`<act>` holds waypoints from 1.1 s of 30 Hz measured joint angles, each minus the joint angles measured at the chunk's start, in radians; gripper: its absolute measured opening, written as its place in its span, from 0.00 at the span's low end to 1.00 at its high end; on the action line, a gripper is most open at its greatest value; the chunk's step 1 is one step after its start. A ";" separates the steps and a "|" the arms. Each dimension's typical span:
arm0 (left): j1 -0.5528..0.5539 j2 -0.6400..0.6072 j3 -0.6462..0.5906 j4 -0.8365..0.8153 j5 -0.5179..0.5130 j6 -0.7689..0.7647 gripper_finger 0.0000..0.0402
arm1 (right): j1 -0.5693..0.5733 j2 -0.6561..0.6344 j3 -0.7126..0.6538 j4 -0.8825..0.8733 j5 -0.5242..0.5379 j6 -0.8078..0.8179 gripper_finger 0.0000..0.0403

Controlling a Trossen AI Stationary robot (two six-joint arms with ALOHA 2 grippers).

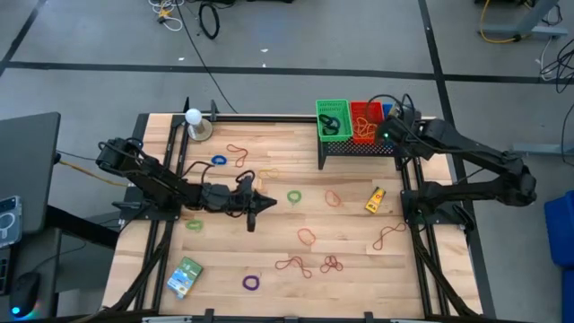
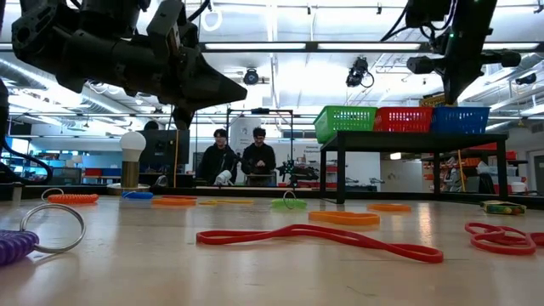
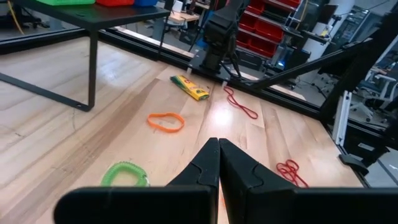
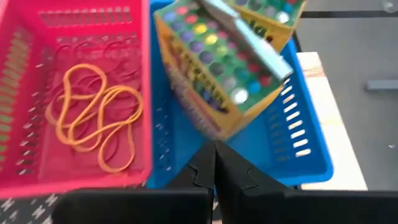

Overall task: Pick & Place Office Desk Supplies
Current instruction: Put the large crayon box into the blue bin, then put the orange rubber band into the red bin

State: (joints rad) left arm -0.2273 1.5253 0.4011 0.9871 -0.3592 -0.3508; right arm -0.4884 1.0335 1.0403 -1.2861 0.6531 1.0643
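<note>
Risk, as we judge it: our closed, empty right gripper (image 4: 214,149) above the blue plastic basket (image 4: 298,149) could nudge the crayon boxes (image 4: 217,68), while our closed left gripper (image 1: 254,205) hovers over the wooden surface (image 1: 350,260).

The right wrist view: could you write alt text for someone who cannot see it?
The right arm's closed tool hangs over a blue basket holding crayon boxes. Beside it, a red basket contains looped orange rubber bands.
</note>
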 joint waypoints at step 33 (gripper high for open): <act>0.033 0.000 0.000 0.000 -0.050 -0.053 0.02 | -0.121 -0.044 0.071 0.023 -0.138 -0.255 0.02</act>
State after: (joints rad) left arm -0.1942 1.5253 0.4011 0.9874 -0.4091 -0.4042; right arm -0.6098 0.9896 1.1115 -1.2626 0.5156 0.8091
